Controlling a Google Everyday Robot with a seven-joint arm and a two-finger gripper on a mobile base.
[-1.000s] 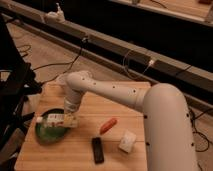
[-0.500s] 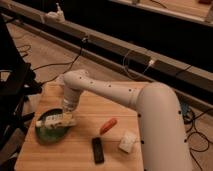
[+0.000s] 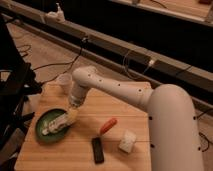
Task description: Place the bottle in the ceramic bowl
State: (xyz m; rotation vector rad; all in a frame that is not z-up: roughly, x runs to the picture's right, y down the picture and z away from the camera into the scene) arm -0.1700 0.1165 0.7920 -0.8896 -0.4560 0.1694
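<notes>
The green ceramic bowl sits at the front left of the wooden table. The slim whitish bottle lies tilted across the bowl, its right end by the bowl's right rim. My gripper hangs from the white arm right at that right end of the bottle, over the bowl's rim. I cannot tell whether it still grips the bottle.
A small white cup stands at the table's back left. An orange carrot, a black remote and a white block lie to the right of the bowl. The table's left edge is close to the bowl.
The arm's elbow has shifted slightly right, uncovering the white cup. The bottle and gripper stay at the bowl, with the bottle lying a little lower in it.
</notes>
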